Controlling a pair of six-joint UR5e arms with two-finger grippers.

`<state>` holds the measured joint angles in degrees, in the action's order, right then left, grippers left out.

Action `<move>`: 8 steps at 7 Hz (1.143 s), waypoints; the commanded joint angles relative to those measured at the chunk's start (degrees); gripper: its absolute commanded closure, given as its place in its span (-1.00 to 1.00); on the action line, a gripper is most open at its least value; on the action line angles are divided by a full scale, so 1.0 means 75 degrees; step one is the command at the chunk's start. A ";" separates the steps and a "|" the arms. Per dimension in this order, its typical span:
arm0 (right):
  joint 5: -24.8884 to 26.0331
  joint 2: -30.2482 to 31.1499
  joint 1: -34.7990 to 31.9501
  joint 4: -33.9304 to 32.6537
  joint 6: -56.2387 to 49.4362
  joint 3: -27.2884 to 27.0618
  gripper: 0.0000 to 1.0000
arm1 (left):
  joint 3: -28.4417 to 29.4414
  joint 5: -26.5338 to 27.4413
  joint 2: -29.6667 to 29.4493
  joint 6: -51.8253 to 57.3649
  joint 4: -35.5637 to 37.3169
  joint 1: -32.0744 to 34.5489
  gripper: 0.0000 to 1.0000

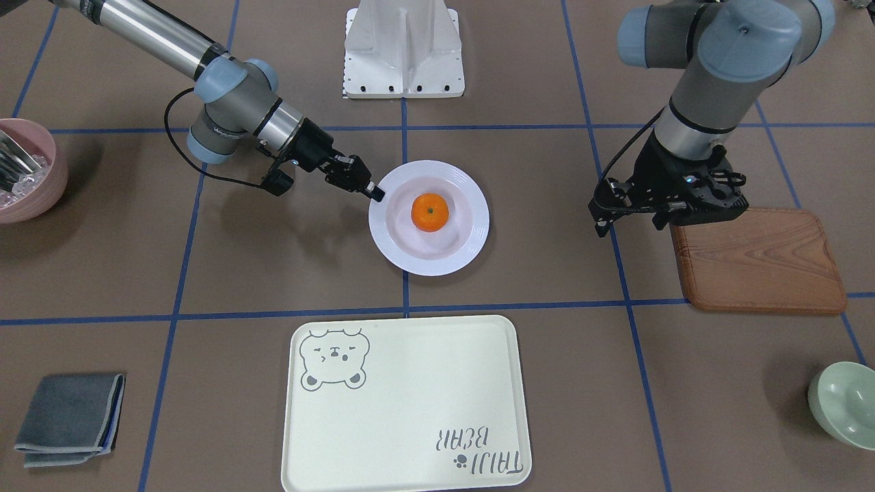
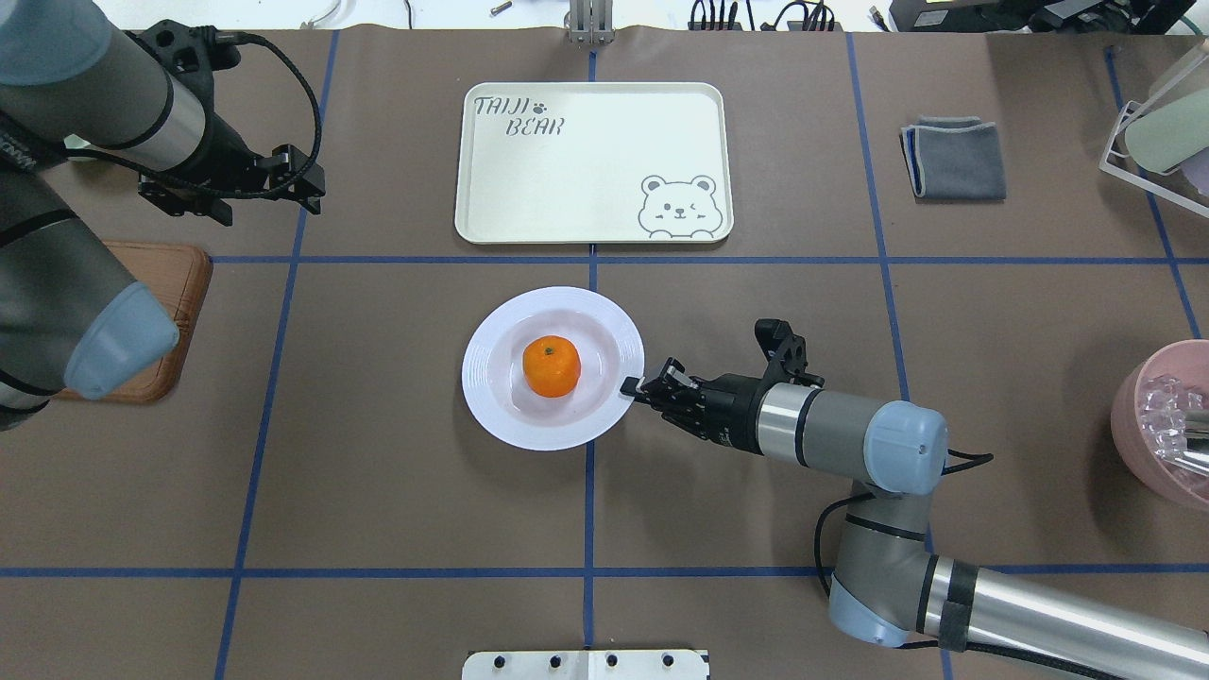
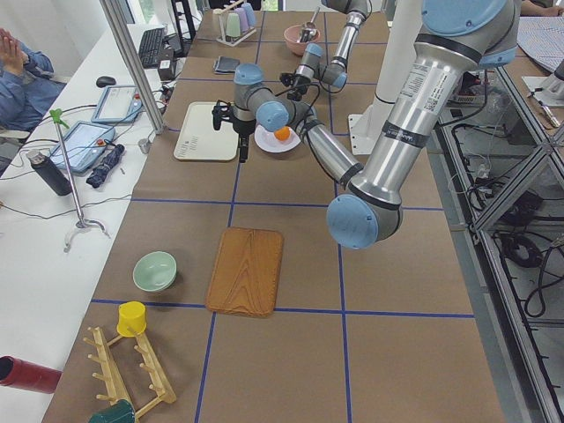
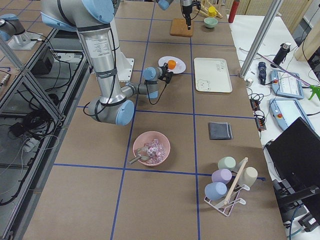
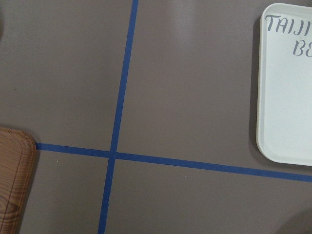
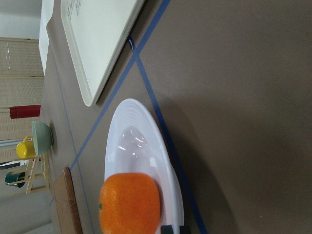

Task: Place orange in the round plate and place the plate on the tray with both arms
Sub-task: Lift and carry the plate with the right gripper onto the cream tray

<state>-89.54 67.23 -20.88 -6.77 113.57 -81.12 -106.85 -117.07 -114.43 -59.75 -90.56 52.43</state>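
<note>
The orange (image 1: 429,212) (image 2: 552,365) lies in the middle of the round plate (image 1: 472,239) (image 2: 491,406), which rests flat on the table at its centre. My right gripper (image 1: 374,193) (image 2: 631,385) reaches in low from the robot's right, its fingers pinched together on the plate's rim. The right wrist view shows the orange (image 6: 129,202) close up in the plate (image 6: 122,126). The tray (image 1: 410,410) (image 2: 586,161) lies bare just beyond the plate. My left gripper (image 1: 598,219) (image 2: 307,179) hangs open over bare table beside the wooden board, holding nothing.
A brown wooden board (image 1: 759,260) lies under the left arm. A pale green bowl (image 1: 844,403) and a pink bowl with utensils (image 1: 27,171) stand at the table's ends. A folded grey cloth (image 1: 68,417) lies beside the tray. The robot base (image 1: 403,48) stands behind the plate.
</note>
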 commanded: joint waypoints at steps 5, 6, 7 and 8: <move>0.1119 -0.0034 -0.0099 0.0164 0.0302 -0.0434 1.00 | -0.0050 -0.0059 0.0000 0.0231 0.0004 0.0273 -0.96; 0.1505 -0.0069 -0.0134 0.0153 0.0302 -0.0422 1.00 | -0.0050 -0.0059 0.0012 0.0406 0.0004 0.0414 -0.96; 0.1753 -0.0347 -0.0378 0.0060 0.0302 -0.0213 1.00 | -0.0108 -0.0070 0.0081 0.0570 0.0039 0.0624 -0.96; 0.1802 -0.0524 -0.0694 0.0013 0.0302 0.0113 1.00 | -0.0108 -0.0070 0.0129 0.0746 0.0039 0.0730 -0.96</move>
<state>-77.29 64.95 -23.74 -6.22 115.83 -82.58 -107.53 -117.56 -113.89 -55.65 -90.35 56.71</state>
